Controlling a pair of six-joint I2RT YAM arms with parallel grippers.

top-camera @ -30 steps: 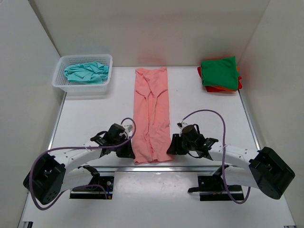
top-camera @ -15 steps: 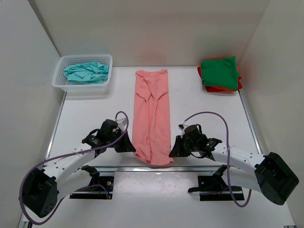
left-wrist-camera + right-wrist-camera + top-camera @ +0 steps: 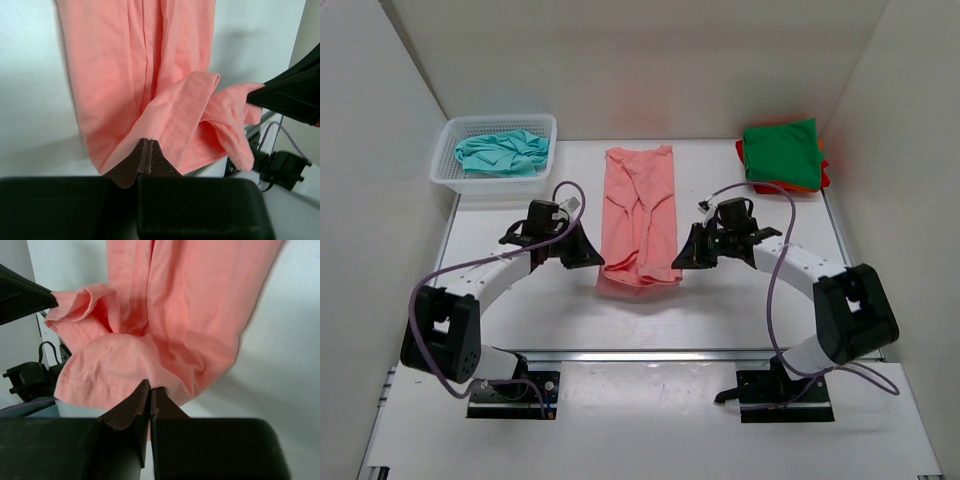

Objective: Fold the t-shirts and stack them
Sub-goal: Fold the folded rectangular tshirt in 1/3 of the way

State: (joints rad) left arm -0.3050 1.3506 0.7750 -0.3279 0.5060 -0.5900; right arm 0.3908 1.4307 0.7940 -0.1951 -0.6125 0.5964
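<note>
A salmon pink t-shirt (image 3: 642,195) lies as a long strip down the middle of the table, its near end lifted and doubled back over itself. My left gripper (image 3: 592,258) is shut on the left corner of that hem (image 3: 172,120). My right gripper (image 3: 682,256) is shut on the right corner (image 3: 115,375). Both hold the hem above the strip's middle, and the cloth sags between them. A teal t-shirt (image 3: 502,152) lies crumpled in the white basket (image 3: 496,184). A green t-shirt (image 3: 781,152) tops a folded stack with orange and red edges showing beneath.
The basket stands at the far left corner, the folded stack at the far right corner. White walls close in the table on three sides. The metal rail (image 3: 650,355) and arm bases run along the near edge.
Both grippers moved away from the near edge toward the table's middle, carrying the pink shirt's near hem up and over the strip. The right gripper closed on the cloth.
</note>
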